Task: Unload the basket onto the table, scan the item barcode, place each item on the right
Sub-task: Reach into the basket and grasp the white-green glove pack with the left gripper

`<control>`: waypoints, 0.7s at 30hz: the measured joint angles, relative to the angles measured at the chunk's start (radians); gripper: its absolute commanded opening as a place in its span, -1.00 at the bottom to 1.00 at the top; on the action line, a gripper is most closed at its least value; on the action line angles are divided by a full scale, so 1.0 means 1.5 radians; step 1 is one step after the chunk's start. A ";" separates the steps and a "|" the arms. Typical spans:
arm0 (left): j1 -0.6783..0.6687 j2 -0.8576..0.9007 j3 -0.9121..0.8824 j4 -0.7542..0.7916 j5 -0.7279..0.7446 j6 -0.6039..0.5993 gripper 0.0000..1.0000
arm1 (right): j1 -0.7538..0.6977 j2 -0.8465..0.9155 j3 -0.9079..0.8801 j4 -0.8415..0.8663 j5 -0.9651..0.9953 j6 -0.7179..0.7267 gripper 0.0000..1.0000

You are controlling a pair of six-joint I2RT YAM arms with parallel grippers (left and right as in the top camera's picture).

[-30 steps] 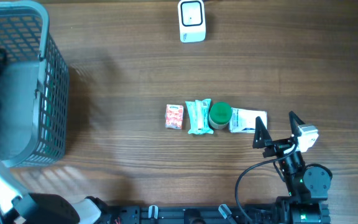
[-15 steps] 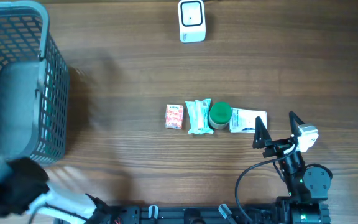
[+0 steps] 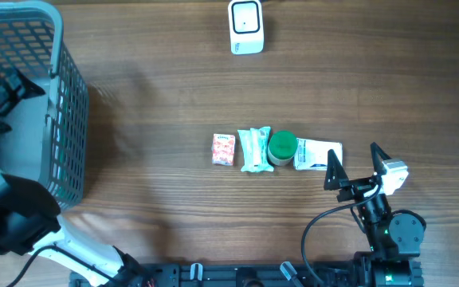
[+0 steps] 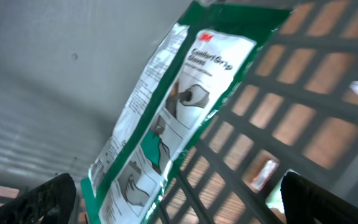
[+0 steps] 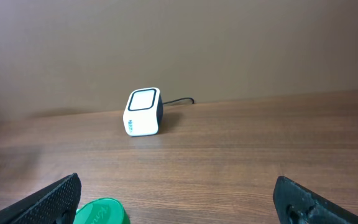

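At the wooden tabletop's (image 3: 150, 96) left edge stands a grey plastic mesh basket (image 3: 66, 119). The left gripper (image 4: 185, 202) hangs inside it, jaws wide and empty, facing a flat green-and-white glove packet (image 4: 166, 118) that lies against the mesh wall. At mid-tabletop a row runs: small orange packet (image 3: 224, 149), pale teal pouch (image 3: 253, 150), green-lidded round tub (image 3: 282, 147), flat white sachet (image 3: 319, 154). A white box-shaped barcode scanner (image 3: 246, 26) stands at the far edge. Toward the near right corner, the right gripper (image 3: 354, 155) gapes wide and empty, just beside the sachet.

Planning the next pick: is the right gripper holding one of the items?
No, the right gripper stands open and empty, with the white scanner ahead of it.
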State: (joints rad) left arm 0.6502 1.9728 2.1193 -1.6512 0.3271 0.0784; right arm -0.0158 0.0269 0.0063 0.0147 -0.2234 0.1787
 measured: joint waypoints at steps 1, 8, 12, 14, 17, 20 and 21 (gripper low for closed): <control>-0.007 0.000 -0.021 0.010 -0.010 0.000 1.00 | 0.000 0.000 0.000 0.000 0.000 0.000 1.00; -0.017 0.000 -0.153 0.085 -0.037 0.000 1.00 | 0.000 0.000 0.000 0.000 0.000 0.000 0.99; -0.016 0.000 -0.219 0.126 -0.040 0.000 1.00 | 0.000 0.000 0.000 0.000 0.000 0.000 0.99; -0.015 0.000 -0.241 0.145 -0.041 0.000 1.00 | 0.000 0.000 0.000 0.000 0.000 0.000 0.99; -0.014 0.000 -0.267 0.160 -0.041 0.000 1.00 | 0.000 0.000 0.000 0.000 0.000 0.000 1.00; -0.014 0.000 -0.274 0.166 -0.041 -0.001 1.00 | 0.000 0.000 0.000 0.000 0.000 0.000 0.99; -0.014 0.000 -0.274 0.167 -0.041 -0.001 0.86 | 0.000 0.000 0.000 0.000 0.000 0.000 0.99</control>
State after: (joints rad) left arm 0.6285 1.9732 1.7081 -1.4014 0.2657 0.0776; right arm -0.0158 0.0269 0.0063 0.0147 -0.2234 0.1787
